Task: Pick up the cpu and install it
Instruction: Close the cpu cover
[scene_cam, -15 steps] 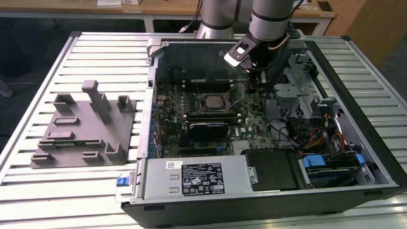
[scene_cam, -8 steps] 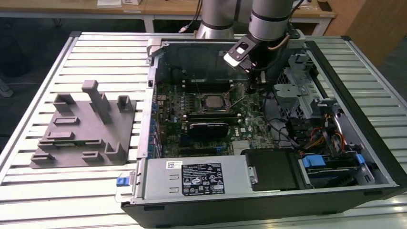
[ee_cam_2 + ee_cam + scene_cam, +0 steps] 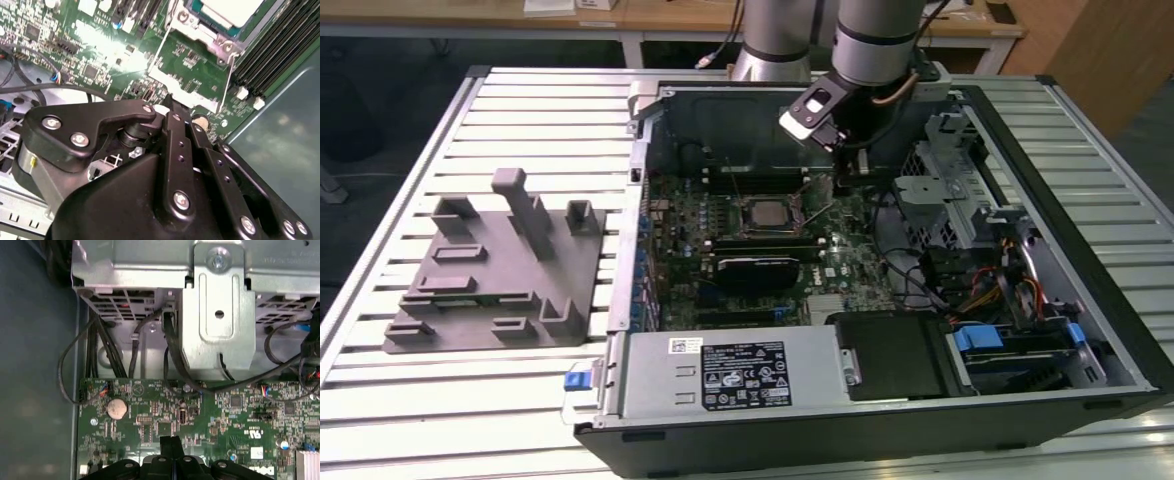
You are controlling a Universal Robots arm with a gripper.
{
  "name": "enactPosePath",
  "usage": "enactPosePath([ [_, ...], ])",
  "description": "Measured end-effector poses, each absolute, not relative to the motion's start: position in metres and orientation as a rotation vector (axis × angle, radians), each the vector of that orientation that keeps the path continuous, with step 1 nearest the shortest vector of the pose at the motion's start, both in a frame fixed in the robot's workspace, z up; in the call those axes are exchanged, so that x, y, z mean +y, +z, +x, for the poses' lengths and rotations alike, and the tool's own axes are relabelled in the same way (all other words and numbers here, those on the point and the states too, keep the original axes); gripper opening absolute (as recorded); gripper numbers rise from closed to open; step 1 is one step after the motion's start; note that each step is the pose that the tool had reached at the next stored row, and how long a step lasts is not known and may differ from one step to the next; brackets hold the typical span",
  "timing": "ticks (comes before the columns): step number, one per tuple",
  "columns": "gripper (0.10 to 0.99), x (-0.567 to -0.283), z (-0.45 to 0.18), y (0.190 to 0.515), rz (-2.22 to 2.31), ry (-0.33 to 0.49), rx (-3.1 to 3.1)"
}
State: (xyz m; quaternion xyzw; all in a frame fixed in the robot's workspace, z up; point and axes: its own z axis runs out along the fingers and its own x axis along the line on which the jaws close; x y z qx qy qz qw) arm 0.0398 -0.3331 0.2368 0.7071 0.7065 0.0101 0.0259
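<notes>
Silver top of the cpu [image 3: 230, 10] shows inside the socket [image 3: 220, 44] at the middle of the board [image 3: 150, 415], so pick-up and placement appear done; whether the socket clamp is locked cannot be told. Arm reaches down into the case [image 3: 881, 455] from the far side. Gripper [image 3: 171, 444] hangs low over the board, just to the exterior view's right of the socket, fingers pressed together and holding nothing.

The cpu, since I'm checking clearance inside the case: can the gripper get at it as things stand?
Probably yes. The cpu lies in its socket with its silver top showing and nothing over it. The gripper hangs close beside it toward the exterior view's right, jaws shut.
</notes>
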Motion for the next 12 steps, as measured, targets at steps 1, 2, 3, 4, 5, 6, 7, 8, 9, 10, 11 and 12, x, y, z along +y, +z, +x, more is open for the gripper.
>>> enactPosePath([
  [1, 0.106, -0.333, 0.038, 0.237, 2.186, 0.031, 2.184],
  [2, 0.106, -0.333, 0.036, 0.237, 2.186, 0.031, 2.184],
  [3, 0.106, -0.333, 0.035, 0.237, 2.186, 0.031, 2.184],
  [4, 0.106, -0.333, 0.033, 0.237, 2.186, 0.031, 2.184],
  [5, 0.106, -0.333, 0.031, 0.237, 2.186, 0.031, 2.184],
  [6, 0.106, -0.333, 0.029, 0.237, 2.186, 0.031, 2.184],
  [7, 0.106, -0.333, 0.027, 0.237, 2.186, 0.031, 2.184],
  [8, 0.106, -0.333, 0.025, 0.237, 2.186, 0.031, 2.184],
  [9, 0.106, -0.333, 0.023, 0.237, 2.186, 0.031, 2.184],
  [10, 0.106, -0.333, 0.022, 0.237, 2.186, 0.031, 2.184],
  [11, 0.106, -0.333, 0.020, 0.237, 2.186, 0.031, 2.184],
  [12, 0.106, -0.333, 0.018, 0.237, 2.186, 0.031, 2.184],
])
